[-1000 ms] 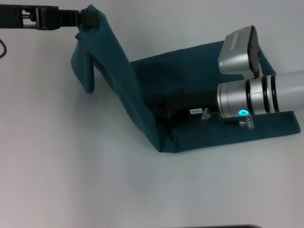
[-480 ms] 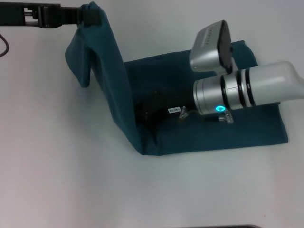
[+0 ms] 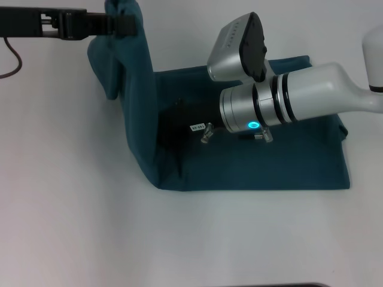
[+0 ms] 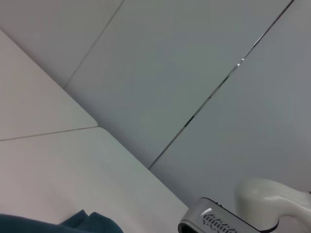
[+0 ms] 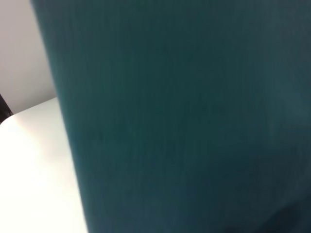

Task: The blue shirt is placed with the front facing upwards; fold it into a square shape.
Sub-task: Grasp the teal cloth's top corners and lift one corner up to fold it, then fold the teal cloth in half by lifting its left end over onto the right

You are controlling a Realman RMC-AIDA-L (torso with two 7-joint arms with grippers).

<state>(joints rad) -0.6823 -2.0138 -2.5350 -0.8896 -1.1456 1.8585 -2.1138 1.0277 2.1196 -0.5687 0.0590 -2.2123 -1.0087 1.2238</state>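
My left hand (image 3: 122, 24) is clamped on a raised flap of the blue shirt (image 3: 269, 164) near the surface (image 3: 72, 227)'s far left corner. My right hand (image 3: 179, 122) presses the fold line mid-shirt; whether it is open, I cannot tell. I should carry the flap across level, keeping the crease pinned.

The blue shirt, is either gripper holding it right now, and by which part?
The left gripper holds the blue shirt by a bunched edge, lifted. Whether the right gripper grips it cannot be told.

Left gripper (image 3: 125, 24) raised, right gripper (image 3: 179, 119) low
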